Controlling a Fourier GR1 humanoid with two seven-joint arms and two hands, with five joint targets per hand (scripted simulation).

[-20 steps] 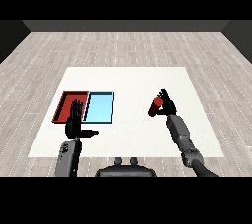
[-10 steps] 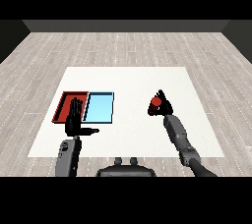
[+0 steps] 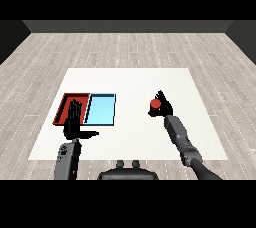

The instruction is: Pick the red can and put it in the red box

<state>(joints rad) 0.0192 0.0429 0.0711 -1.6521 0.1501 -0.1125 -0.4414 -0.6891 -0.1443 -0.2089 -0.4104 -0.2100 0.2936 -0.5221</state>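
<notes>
Far left on the white table (image 3: 130,79): the red tray (image 3: 67,103), lying flat, its right edge touching the light blue tray (image 3: 101,109) beside it. Nothing to be seen inside either tray.

Just in front of the red tray — and overlapping its near edge in the head view — the left hand (image 3: 73,124), raised on its grey forearm (image 3: 67,158), fingers straight and pointing up and away, thumb stuck out sideways toward the right. Holding nothing; whether above the tray's rim or merely in front of it, cannot tell.

Further right, past the blue tray and across a bare stretch of table, the red can (image 3: 155,104), well apart from both trays. Seen with its round top toward the camera, tilted rather than standing plainly upright. Clasped by the right hand (image 3: 165,107) — black fingers curled round its right side and back, one fingertip poking up above it. Appears held off the table surface, though not certain from this single view.

Behind that hand, the right forearm (image 3: 178,133), running down and to the right toward the lower corner.
</notes>
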